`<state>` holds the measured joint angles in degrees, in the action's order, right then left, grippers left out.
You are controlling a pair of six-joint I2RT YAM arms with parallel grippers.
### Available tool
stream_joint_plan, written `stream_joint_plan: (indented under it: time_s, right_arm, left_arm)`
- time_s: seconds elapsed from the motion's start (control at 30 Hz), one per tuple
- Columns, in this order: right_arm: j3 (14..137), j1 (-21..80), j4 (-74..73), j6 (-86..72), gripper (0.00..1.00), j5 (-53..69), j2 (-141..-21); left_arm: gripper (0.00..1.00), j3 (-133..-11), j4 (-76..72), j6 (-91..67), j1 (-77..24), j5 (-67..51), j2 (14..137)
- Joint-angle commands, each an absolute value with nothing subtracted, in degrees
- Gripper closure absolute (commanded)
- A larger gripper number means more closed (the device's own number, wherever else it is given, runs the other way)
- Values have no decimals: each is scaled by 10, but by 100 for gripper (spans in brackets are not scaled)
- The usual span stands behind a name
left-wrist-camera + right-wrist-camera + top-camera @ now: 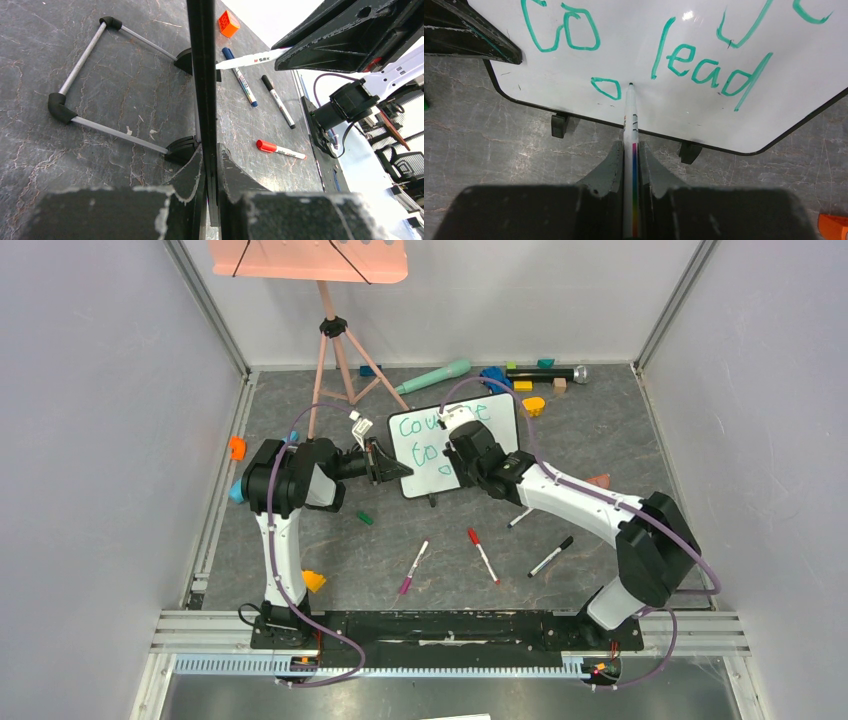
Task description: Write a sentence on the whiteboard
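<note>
Bases sit side by side at the near edge of the counter, with three loose markers lying just beyond them. From its base the left arm rises, folds at the elbow and sends its forearm level to the right. The left pincer is closed narrow on the left edge of the whiteboard, holding it upright on its little black feet at mid-counter. The right arm bends out to the right, and its forearm slants back and left across the board's face. The right pincer is clamped tight on a white marker, whose tip touches the board just right of a lone "o". That letter sits under "to lead" of the sentence. Beyond the board, small coloured blocks lie near the far wall, beside a pink tray on tripod legs.
</note>
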<state>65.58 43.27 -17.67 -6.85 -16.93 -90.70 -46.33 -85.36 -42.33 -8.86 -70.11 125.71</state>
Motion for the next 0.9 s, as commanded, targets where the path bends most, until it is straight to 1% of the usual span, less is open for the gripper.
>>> stream_joint_plan:
  time_s: [0.0,0.17,0.53,0.87]
  right_arm:
    - [669,430,-159,-65,100,-180,-914]
    - [667,429,-156,-66,100,-186,-918]
    - [616,429,-141,-69,100,-171,-907]
    - [646,429,-142,-69,100,-172,-910]
  left_arm:
    - [98,-465,-892,-372,-94,-715,1258]
    - [98,-465,-892,-372,-93,-715,1257]
    - [98,-466,-892,-372,-94,-716,1259]
    - [98,-465,-892,-372,-94,-716,1258]
